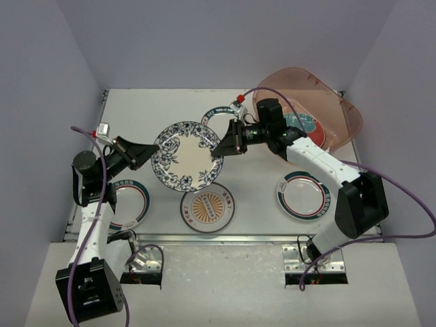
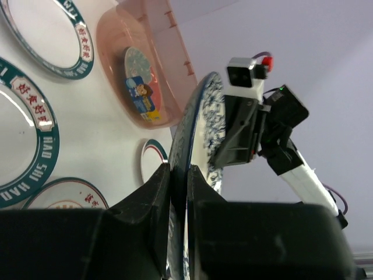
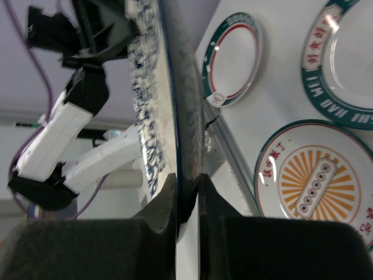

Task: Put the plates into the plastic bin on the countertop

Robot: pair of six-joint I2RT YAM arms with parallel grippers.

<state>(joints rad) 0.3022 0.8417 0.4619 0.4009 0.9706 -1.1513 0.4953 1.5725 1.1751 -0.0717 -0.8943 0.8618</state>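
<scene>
Left tool (image 1: 151,151) and right tool (image 1: 223,146) clamp opposite rims of the blue floral plate (image 1: 185,157), apparently a handover toward the plastic bin (image 1: 335,101).

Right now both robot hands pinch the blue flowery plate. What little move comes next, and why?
Probably the left gripper should open and let go. Both grippers are shut on opposite rims of the blue floral plate, and the right gripper sits nearer the plastic bin, so it can likely carry the plate there alone.

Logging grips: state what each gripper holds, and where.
Both pinch the rim of the blue floral plate, left gripper and right gripper on opposite sides.
</scene>
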